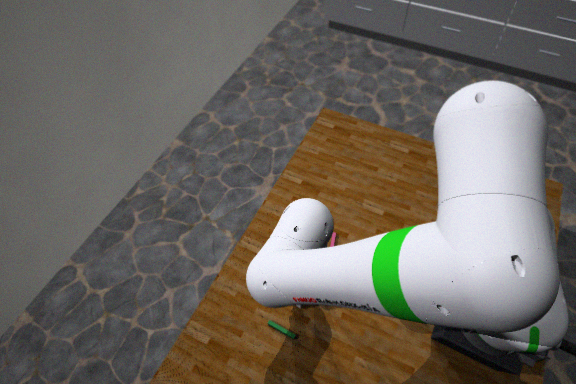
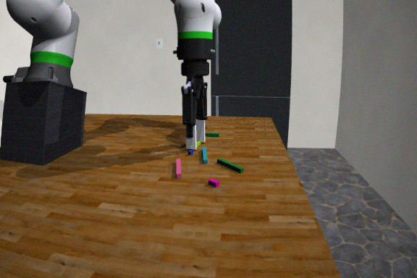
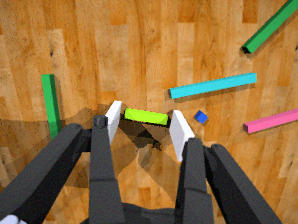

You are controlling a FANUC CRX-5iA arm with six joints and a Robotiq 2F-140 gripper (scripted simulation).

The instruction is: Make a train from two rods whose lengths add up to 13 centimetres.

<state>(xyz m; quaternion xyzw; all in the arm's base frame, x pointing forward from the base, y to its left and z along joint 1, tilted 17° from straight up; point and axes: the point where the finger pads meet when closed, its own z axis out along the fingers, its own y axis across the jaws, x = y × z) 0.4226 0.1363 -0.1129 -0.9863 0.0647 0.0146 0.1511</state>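
The end effector (image 3: 146, 124) hangs low over the wooden surface (image 2: 145, 211), its white pads spread to either side of the lime rod (image 3: 145, 116), which lies lengthwise between them; small gaps show at both ends, so nothing is pinched. In the wrist view a turquoise rod (image 3: 212, 85), a blue rod (image 3: 201, 117) and a pink rod (image 3: 271, 120) lie off to one side, the pink one cut off by the frame edge. From the top view the white arm (image 1: 400, 262) hides nearly everything, leaving one green rod (image 1: 282, 329) visible.
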